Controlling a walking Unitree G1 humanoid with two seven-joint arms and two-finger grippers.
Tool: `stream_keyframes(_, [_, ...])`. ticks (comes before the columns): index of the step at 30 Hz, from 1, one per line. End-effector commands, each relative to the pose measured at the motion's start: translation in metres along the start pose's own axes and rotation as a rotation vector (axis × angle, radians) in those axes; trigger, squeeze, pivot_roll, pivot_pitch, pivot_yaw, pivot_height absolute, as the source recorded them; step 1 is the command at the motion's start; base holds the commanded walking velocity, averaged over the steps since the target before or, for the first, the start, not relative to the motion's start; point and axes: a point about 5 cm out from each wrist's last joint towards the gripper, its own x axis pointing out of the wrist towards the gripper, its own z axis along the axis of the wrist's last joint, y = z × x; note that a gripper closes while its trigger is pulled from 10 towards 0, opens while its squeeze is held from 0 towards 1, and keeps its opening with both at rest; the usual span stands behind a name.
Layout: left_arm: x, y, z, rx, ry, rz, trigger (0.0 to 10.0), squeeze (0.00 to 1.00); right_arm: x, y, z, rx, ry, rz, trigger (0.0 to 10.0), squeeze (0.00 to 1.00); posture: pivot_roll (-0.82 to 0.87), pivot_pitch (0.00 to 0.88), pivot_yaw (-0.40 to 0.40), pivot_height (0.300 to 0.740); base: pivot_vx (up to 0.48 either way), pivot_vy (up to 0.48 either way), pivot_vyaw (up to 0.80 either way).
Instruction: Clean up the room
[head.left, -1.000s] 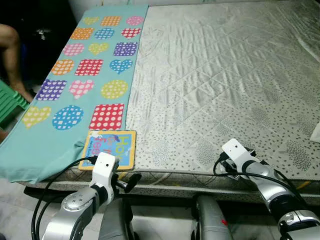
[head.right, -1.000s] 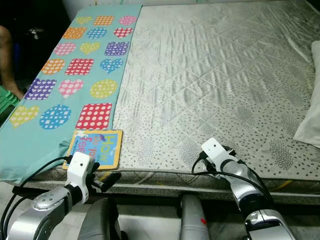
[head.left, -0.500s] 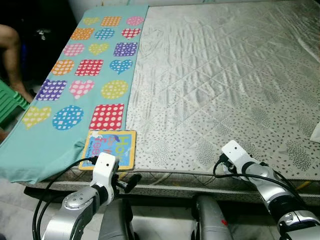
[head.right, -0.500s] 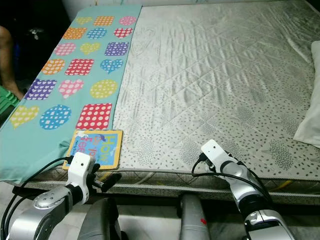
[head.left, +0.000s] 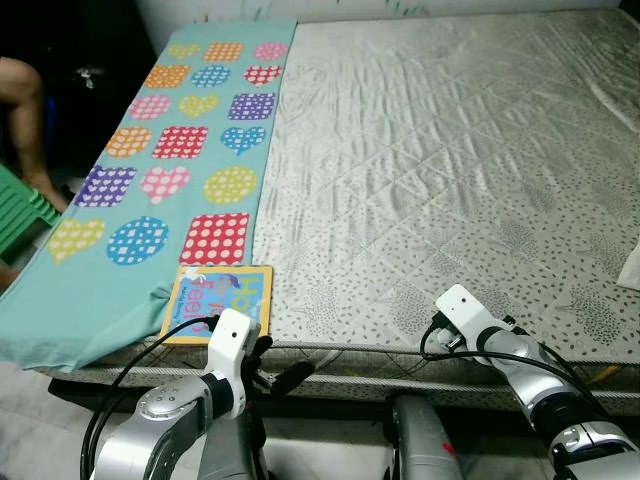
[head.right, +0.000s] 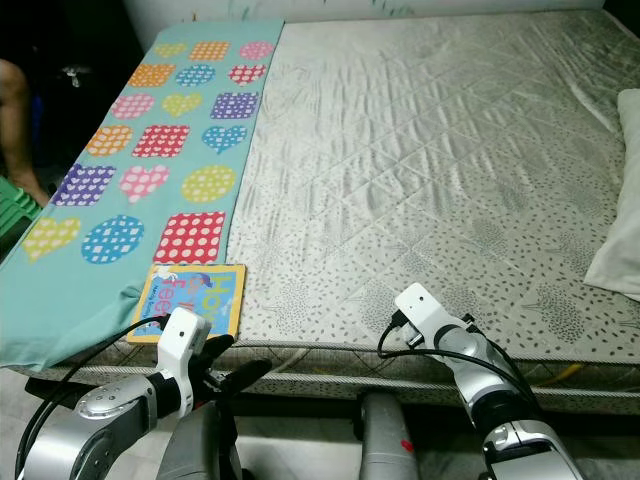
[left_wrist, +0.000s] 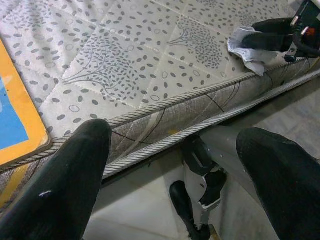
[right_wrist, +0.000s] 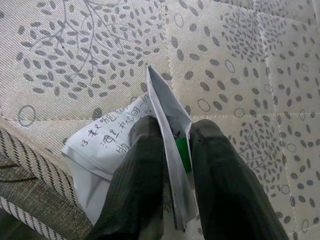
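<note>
Pinching paper (right_wrist: 150, 135) in right tool (right_wrist: 175, 150).

A person's leg (head.left: 22, 120) is cut off at the left edge, a white pillow (head.right: 618, 235) runs off the right edge, the book (left_wrist: 12, 122) is cropped, and the folded paper's (right_wrist: 131, 145) handwriting is partly hidden behind black fingers (right_wrist: 142, 180).

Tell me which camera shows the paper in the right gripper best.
The right wrist view: the folded paper, with handwriting on it, sits pinched between the right gripper's fingers over the mattress edge. The left wrist view shows it small and far off. In the eye views the wrist hides it.
</note>
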Motion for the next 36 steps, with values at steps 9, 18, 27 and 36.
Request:
stream_keyframes(9, [0.000,0.006,0.001,0.054,0.002,0.020,10.0,0.00,0.002,0.001,0.006,-0.016,-0.018,0.005,0.0,0.00,-0.14,0.013,0.072,0.599,0.000,0.000,0.00])
stream_keyframes(18, [-0.002,0.025,0.014,0.059,-0.154,0.219,10.0,0.00,0.000,-0.007,0.016,0.162,-0.124,-0.087,0.0,0.00,-0.16,0.000,0.072,0.599,0.000,0.000,0.00])
stream_keyframes(27, [-0.014,0.042,0.026,0.049,-0.325,0.422,10.0,0.00,-0.016,-0.016,0.033,0.562,-0.337,-0.222,2.1,0.00,-0.19,0.000,0.091,0.599,0.000,0.000,0.00])
stream_keyframes(36, [-0.007,0.050,0.036,0.043,-0.397,0.445,10.0,0.00,-0.043,0.001,0.066,0.667,-0.593,-0.249,10.0,0.00,-0.22,0.000,0.114,0.599,0.000,0.000,0.00])
